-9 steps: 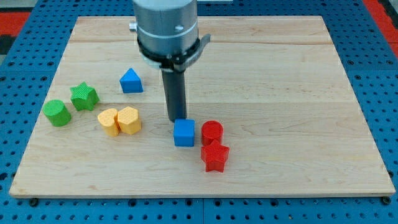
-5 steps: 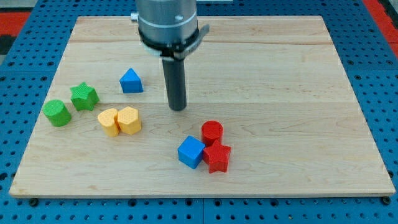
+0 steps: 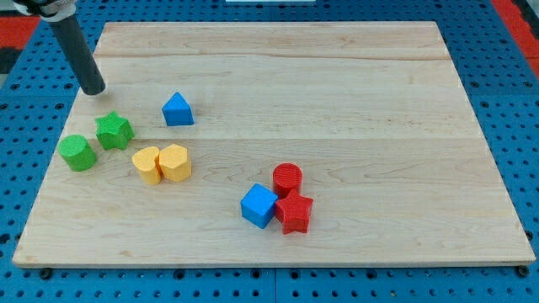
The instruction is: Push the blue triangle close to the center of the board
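Note:
The blue triangle lies on the wooden board, left of the board's middle. My tip rests on the board near its left edge, well to the left of the blue triangle and slightly higher in the view. It touches no block. The green star sits just below and right of the tip.
A green cylinder lies at the left. Two yellow blocks sit side by side below the blue triangle. A blue cube, a red cylinder and a red star cluster at lower centre.
My tip pushed the blue cube down against the red star, then drew back and swung from the board's middle to its left edge. The blue triangle has not moved.

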{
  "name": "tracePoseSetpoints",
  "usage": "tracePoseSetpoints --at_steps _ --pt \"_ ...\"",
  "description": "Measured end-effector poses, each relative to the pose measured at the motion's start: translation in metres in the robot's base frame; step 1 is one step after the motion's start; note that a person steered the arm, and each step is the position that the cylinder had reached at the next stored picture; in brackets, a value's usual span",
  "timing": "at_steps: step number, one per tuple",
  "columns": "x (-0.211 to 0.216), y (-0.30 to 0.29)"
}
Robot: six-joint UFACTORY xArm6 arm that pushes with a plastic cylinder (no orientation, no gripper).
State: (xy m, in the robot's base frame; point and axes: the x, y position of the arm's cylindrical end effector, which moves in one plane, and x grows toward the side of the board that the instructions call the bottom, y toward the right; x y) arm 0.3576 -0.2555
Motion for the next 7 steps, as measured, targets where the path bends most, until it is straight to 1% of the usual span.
tracePoseSetpoints --at_steps 1,3,4,5,6,7 --pt "0.013 0.052" --pt "0.06 0.167" --pt "0.06 0.185" --pt "0.042 0.183" --pt "0.038 0.194" --pt "0.062 0.196"
